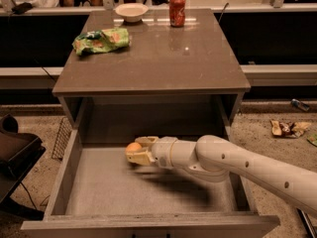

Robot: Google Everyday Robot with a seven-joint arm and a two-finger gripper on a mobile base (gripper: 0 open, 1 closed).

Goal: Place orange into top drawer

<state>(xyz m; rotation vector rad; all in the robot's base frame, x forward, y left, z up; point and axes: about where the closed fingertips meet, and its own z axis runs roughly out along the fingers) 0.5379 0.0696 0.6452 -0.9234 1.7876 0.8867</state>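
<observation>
A brown table (148, 63) with a flat top fills the middle of the camera view, and below its top the top drawer (63, 175) stands pulled fully out toward the camera, its pale grey floor bare and its low side walls and front edge in plain sight. A thick white robot arm (257, 170) reaches in from the lower right, crossing over the drawer's right wall and stretching leftward above the floor, with a soft shadow lying on the floor beneath it. To the left of the drawer, on the speckled ground, stands a dark chair-like object (15, 152), and a wire rack (62, 138) leans just beside the drawer's left wall. On the table, near the left back corner, lies a crumpled green snack bag (101, 39); behind it, at the back edge, sits a pale bowl (131, 11), and to the right of the bowl stands a red soda can (177, 10), upright and apart from both. On the ground at the far right lie some wrappers (287, 128). The gripper (134, 151) is inside the drawer, left of centre and toward the back, opening to release the orange (132, 147), which sits between its fingers above the drawer floor.
</observation>
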